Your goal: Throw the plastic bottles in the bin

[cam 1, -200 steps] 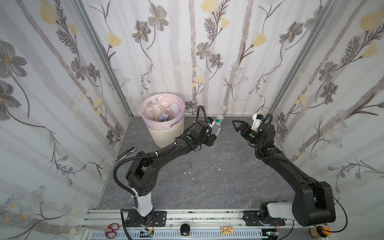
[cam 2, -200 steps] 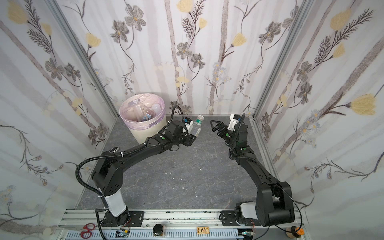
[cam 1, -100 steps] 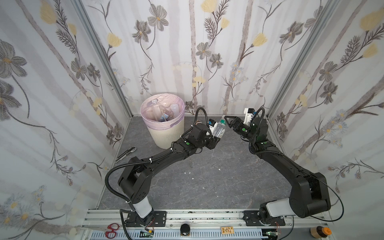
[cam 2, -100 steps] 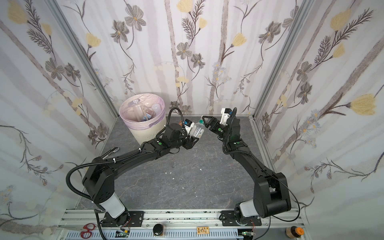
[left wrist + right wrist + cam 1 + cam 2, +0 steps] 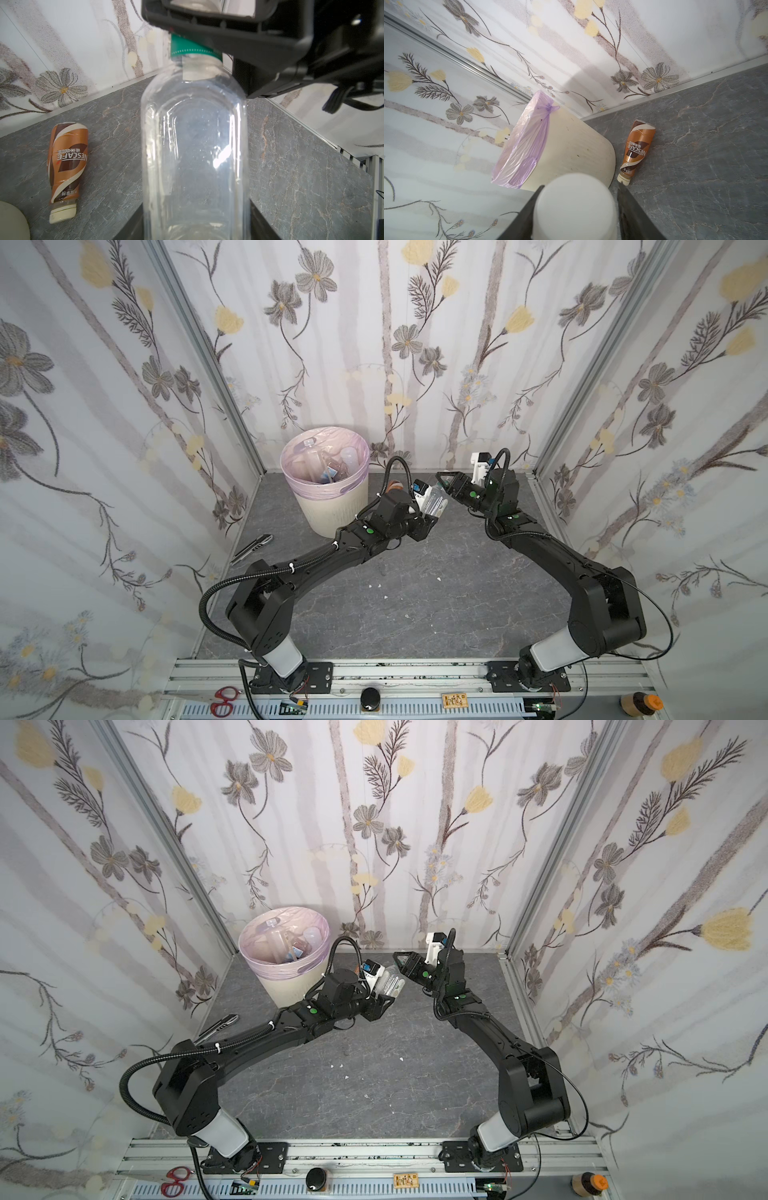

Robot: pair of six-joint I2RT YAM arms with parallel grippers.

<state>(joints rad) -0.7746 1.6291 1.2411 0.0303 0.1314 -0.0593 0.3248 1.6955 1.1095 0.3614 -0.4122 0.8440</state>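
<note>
Between the left gripper [image 5: 430, 512] fingers [image 5: 262, 225], a clear bottle [image 5: 195, 145] is clamped at its base and held clear of the floor [image 5: 415, 593]. Right gripper [image 5: 448, 484] fingers [image 5: 527, 214] flank its white cap [image 5: 187, 48] on both sides; whether they press it cannot be told. Beyond the left fingertips and off to one side, a coffee bottle [image 5: 67, 162] lies on the floor just beside the bin [image 5: 332, 516]. The bin contains binned bottles [image 5: 328, 468].
</note>
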